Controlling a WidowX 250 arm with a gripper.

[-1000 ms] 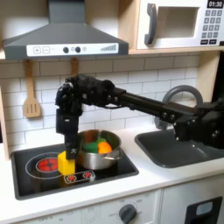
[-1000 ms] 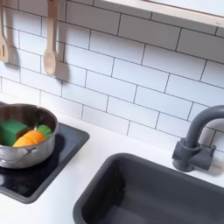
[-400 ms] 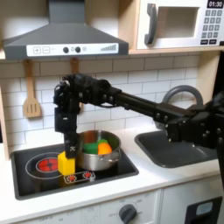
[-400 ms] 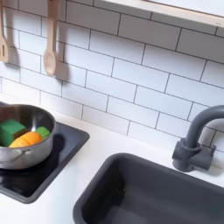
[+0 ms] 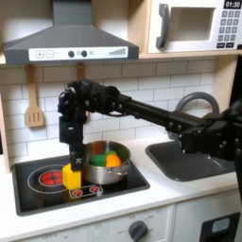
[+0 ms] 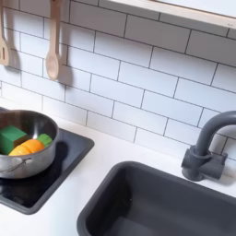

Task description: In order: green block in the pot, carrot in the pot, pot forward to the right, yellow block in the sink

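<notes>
The gripper (image 5: 73, 159) is hanging right over the yellow block (image 5: 72, 176) on the stovetop (image 5: 38, 180); I cannot tell whether it is clenched. The pot (image 6: 26, 147) beside it is holding the green block (image 6: 11, 137) and carrot (image 6: 30, 146), with the sink (image 6: 147, 207) sitting well apart and wooden spoons (image 6: 53, 41) hanging on the wall.

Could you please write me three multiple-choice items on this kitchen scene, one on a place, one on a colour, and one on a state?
1. Where does the carrot lie?
A. in the sink
B. in the pot
C. on the counter

2. What colour is the block on the stovetop beside the pot?
A. yellow
B. red
C. blue

3. What does the sink hold?
A. the green block
B. the pot
C. nothing

Answers: 1 B, the orange carrot rests inside the silver pot with the green block. 2 A, the yellow block stands under the gripper. 3 C, the basin looks bare in both exterior views.
</notes>
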